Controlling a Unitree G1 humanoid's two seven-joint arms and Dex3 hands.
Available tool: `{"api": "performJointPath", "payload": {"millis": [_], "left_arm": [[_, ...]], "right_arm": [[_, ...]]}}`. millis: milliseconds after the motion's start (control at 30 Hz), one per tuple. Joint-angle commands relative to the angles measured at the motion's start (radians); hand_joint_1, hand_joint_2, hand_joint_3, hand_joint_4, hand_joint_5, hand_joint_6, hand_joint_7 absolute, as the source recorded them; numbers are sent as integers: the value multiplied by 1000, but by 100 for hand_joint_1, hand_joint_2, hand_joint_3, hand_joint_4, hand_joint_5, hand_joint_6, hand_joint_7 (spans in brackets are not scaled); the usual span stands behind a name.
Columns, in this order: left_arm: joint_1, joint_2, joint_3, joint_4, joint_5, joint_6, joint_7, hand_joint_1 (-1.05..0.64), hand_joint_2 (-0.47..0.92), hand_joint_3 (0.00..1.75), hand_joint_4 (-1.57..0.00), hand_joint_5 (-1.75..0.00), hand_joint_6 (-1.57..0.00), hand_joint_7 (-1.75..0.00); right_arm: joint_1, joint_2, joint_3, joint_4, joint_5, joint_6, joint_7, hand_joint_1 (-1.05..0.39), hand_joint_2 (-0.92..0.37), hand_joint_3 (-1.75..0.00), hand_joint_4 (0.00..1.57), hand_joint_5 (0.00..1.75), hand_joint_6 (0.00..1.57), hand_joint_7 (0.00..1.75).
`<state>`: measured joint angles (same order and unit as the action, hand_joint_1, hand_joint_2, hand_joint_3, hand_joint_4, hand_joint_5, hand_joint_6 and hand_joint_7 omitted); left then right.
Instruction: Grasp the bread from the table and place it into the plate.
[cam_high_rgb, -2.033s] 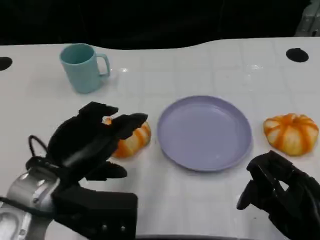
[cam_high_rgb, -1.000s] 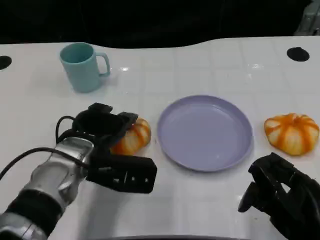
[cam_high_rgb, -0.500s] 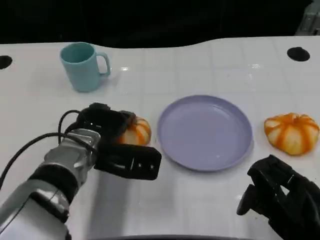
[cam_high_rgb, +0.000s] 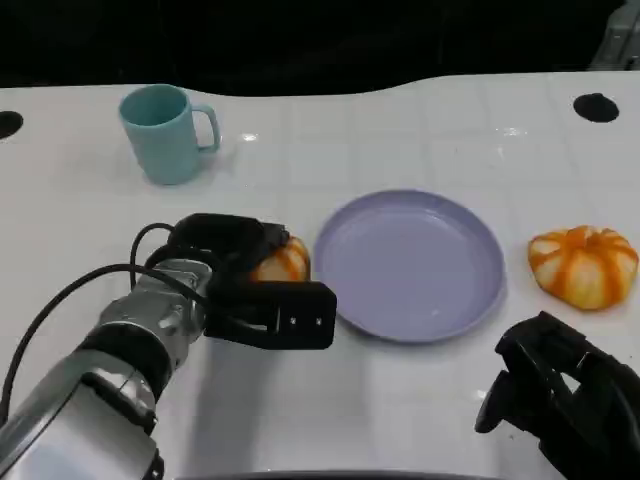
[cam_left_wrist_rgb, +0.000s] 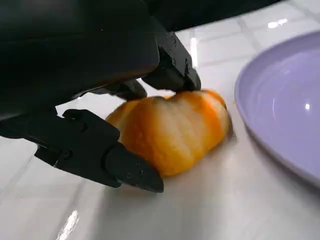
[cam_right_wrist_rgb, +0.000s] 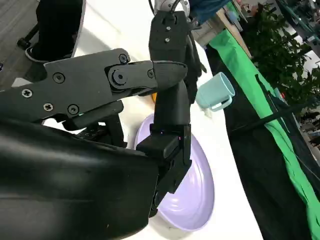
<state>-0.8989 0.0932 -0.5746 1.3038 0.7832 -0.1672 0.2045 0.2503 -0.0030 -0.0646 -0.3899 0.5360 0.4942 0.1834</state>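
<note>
- Two breads sit on the white table (cam_high_rgb: 420, 400). The near bread (cam_high_rgb: 283, 262) lies just left of the plate; the far bread (cam_high_rgb: 583, 264) lies to the plate's right, apart from it.
- One plate (cam_high_rgb: 410, 265), lilac and round, sits mid-table with nothing in it.
- One mug (cam_high_rgb: 166, 133), pale teal, stands upright at the back left, its handle turned toward the right.
- The left hand (cam_high_rgb: 232, 262) is cupped over the near bread. From the left wrist, its fingers (cam_left_wrist_rgb: 170, 70) press on the top of the loaf and another black finger lies low along its side, and the hand is closing around it. The bread's underside looks to be on the table, close to the plate's rim.
- The right hand (cam_high_rgb: 560, 395) is at the near right edge of the table, below the far bread and not touching it. Its fingers are curled inward with nothing in them.
- Two dark round holes mark the tabletop, one at the far left edge (cam_high_rgb: 8, 124), one at the far right (cam_high_rgb: 596, 107).
</note>
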Motion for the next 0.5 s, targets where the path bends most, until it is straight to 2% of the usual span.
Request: {"api": "performJointPath", "payload": {"millis": [33, 100, 167, 233, 267, 333, 400, 433, 467, 500], "left_arm": [[19, 24, -2, 14, -7, -29, 90, -21, 92, 25, -84, -170, -67, -161], [21, 27, -8, 14, -4, -30, 123, -21, 92, 27, -83, -173, -62, -169], [21, 30, -10, 12, -5, -30, 146, -23, 92, 27, -82, -174, -66, -140], [21, 31, -10, 12, -9, -30, 157, -27, 92, 14, -80, -175, -88, -68], [21, 32, -10, 12, -9, -30, 160, -27, 92, 13, -80, -175, -92, -56], [21, 32, -10, 12, -10, -31, 161, -28, 92, 11, -80, -175, -96, -46], [17, 38, -3, 10, -15, -20, 171, -28, 92, 11, -80, -175, -97, -44], [15, 43, 3, 8, -19, -12, 179, -22, 92, 16, -79, -175, -83, -96], [13, 46, 7, 6, -22, -6, 184, -20, 92, 16, -79, -175, -75, -121], [12, 47, 8, 6, -24, -3, 186, -19, 92, 17, -79, -175, -71, -133]], "right_arm": [[6, -12, -10, -18, 4, -2, -1, -51, -92, -24, 63, 175, 54, 155], [4, -15, -12, -14, 4, -4, 4, -50, -92, -24, 63, 175, 54, 154], [2, -16, -15, -8, 5, -9, 10, -50, -92, -25, 62, 175, 53, 154], [0, -15, -18, -4, 6, -11, 12, -50, -92, -25, 62, 175, 53, 154], [0, -15, -19, -3, 6, -11, 13, -50, -92, -25, 63, 175, 53, 154], [0, -14, -19, -3, 6, -11, 14, -50, -92, -25, 63, 175, 53, 154], [-1, -14, -20, 2, 6, -15, 18, -50, -92, -25, 63, 175, 53, 154], [-2, -14, -21, 5, 6, -18, 21, -50, -92, -23, 63, 175, 53, 153], [-2, -13, -21, 8, 6, -20, 24, -50, -92, -23, 63, 175, 54, 153], [-2, -13, -22, 9, 5, -22, 25, -50, -92, -23, 63, 175, 54, 153]]}}
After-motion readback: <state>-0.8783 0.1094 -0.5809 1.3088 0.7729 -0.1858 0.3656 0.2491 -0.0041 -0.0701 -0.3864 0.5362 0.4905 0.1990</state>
